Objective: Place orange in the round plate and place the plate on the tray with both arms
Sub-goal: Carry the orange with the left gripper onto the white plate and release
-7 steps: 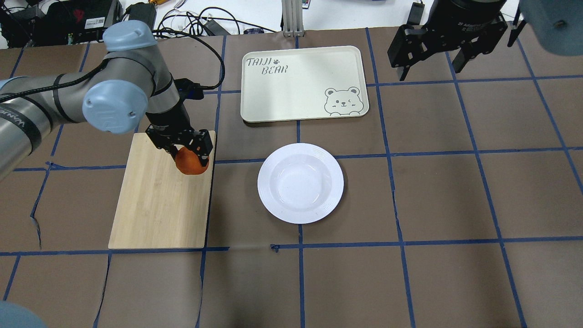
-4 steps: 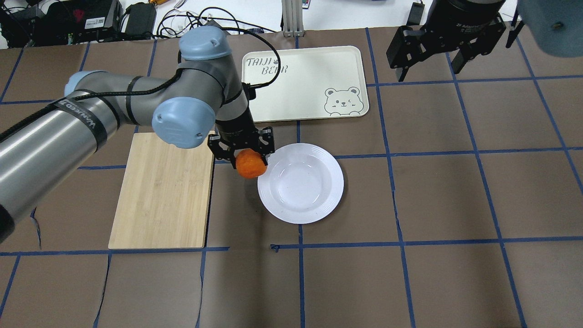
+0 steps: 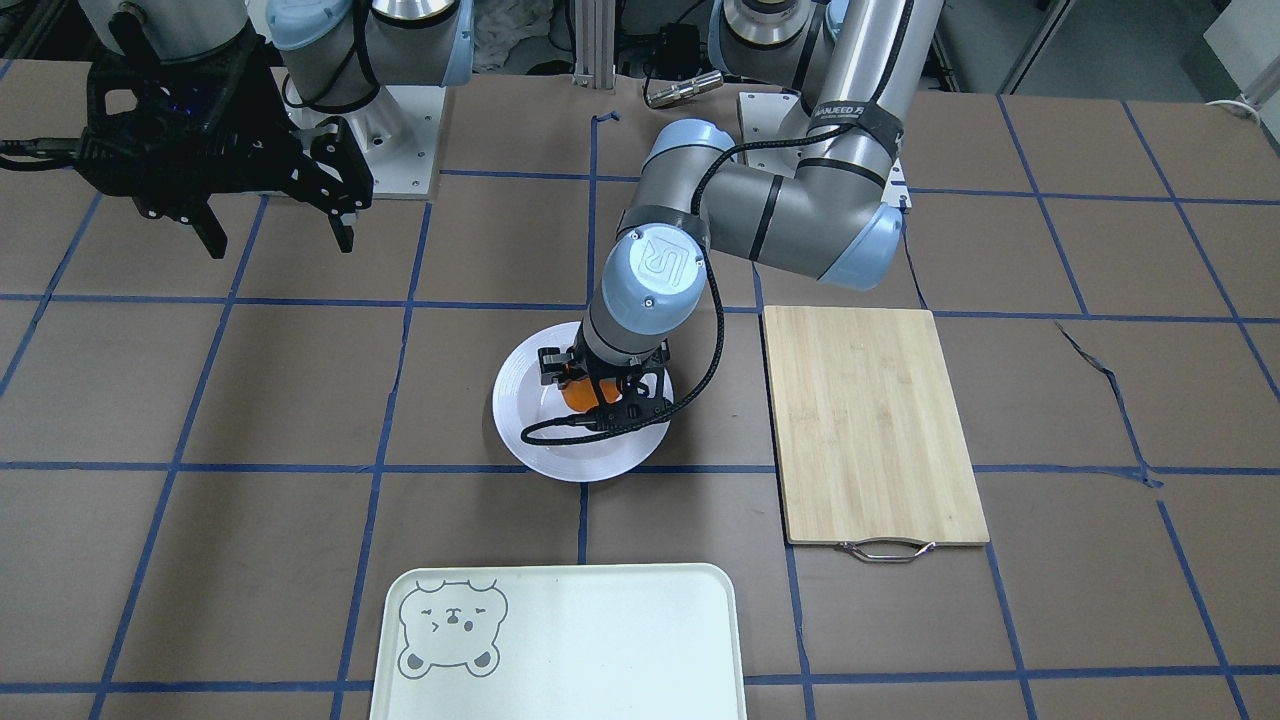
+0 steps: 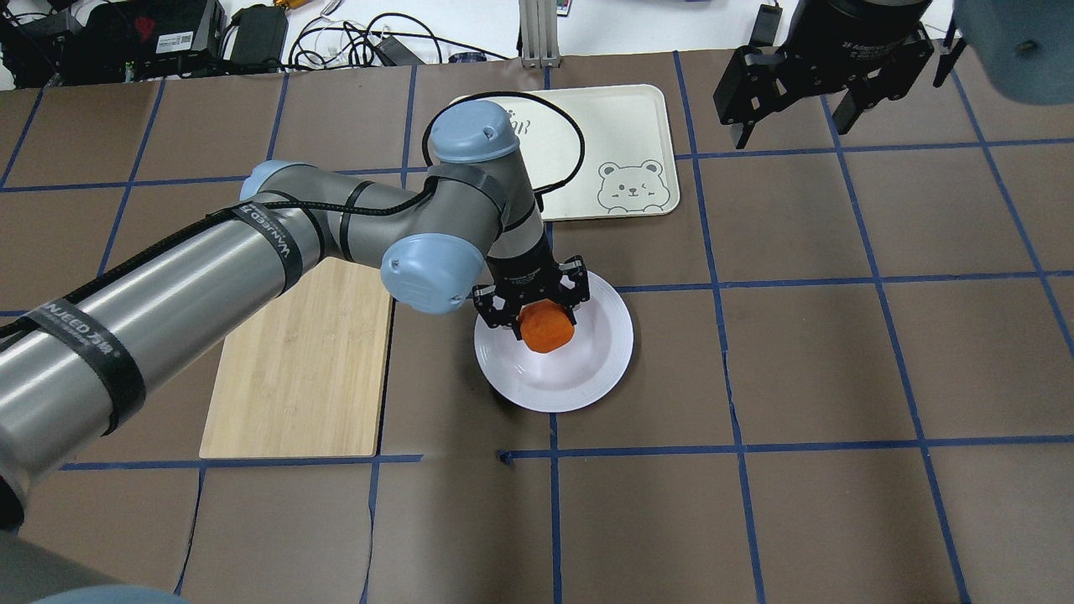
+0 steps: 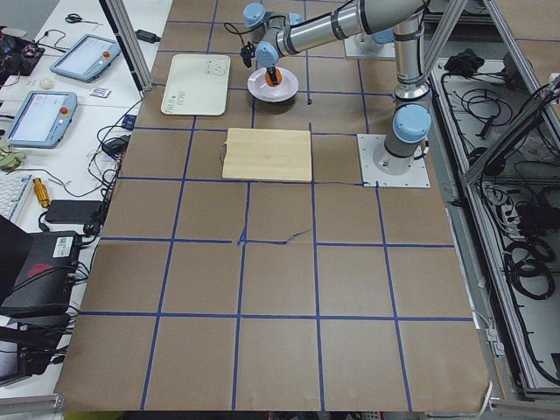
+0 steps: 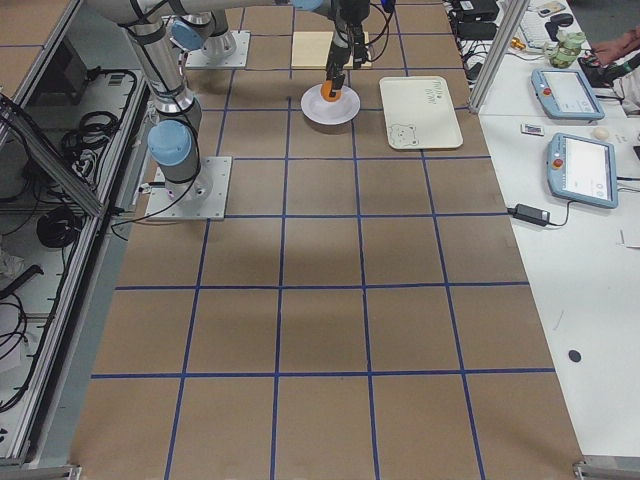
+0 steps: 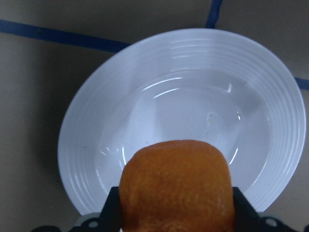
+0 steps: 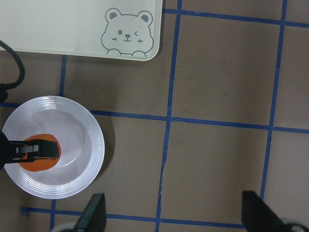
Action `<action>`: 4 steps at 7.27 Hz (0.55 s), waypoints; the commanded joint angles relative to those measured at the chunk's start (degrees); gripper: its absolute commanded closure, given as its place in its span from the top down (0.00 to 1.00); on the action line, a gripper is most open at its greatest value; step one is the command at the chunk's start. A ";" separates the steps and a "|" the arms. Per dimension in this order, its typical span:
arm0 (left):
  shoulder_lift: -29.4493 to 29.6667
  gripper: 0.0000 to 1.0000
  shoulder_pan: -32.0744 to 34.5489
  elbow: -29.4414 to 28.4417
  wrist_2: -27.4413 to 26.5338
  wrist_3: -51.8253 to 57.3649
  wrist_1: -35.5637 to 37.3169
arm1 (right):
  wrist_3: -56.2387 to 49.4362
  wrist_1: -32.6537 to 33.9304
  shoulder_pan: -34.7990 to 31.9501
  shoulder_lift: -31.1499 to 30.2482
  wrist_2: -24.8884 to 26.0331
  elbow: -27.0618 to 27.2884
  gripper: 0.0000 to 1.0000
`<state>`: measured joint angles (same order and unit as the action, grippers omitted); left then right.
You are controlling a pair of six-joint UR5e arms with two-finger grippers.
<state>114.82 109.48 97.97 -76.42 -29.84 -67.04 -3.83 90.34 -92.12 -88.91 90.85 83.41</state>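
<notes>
Orange [image 4: 547, 327] sits clamped between the two black fingers of the left gripper [image 4: 537, 312] in the overhead view, just left of frame centre, over the sunken middle of the round plate [image 4: 600, 362]. The jaws are closed only as far as the fruit allows. The left arm [image 4: 210, 277] runs in from the lower left across the bamboo cutting board [image 4: 294, 377]. The tray [image 4: 621, 126] lies at top centre, above the plate and apart from it. At the upper right the right gripper [image 4: 793, 126] hangs with its fingers spread wide and nothing between them.

In the front-facing view the plate is at centre, with the fruit showing as an orange patch under the wrist. The tray is at the bottom edge, the board at the right, and the spread right gripper at the upper left.

The left side view shows arm, plate and fruit small at top centre, beside the tray. In the right side view they are also at top centre, the gripper pointing straight down over the plate.

The left wrist view has the fruit filling the bottom centre, gripped on both sides, with the plate's white well behind it. Whether it touches the plate I cannot tell.

The right wrist view puts plate and gripped fruit at lower left and the tray's bear corner at upper left. That gripper's own fingertips are wide apart along the bottom edge.
</notes>
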 commanded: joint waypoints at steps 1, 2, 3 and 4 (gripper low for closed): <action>0.85 0.97 0.38 -0.24 -0.04 0.30 0.94 | 0.05 0.01 -0.16 -0.04 -0.23 0.00 1.00; -0.81 1.00 -0.14 -0.67 -0.22 1.96 1.55 | 0.05 0.01 -0.16 -0.04 -0.23 0.00 1.00; -2.65 1.00 -1.10 -1.11 -0.13 2.59 1.30 | 0.05 0.10 -0.16 -0.04 -0.32 0.00 1.00; -5.80 1.00 -2.51 -2.68 -0.22 2.85 -0.88 | 0.05 0.10 -0.16 -0.04 -0.32 0.00 1.00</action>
<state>112.33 108.46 96.74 -76.57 -27.65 -66.22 -3.78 90.41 -92.28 -88.94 90.58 83.41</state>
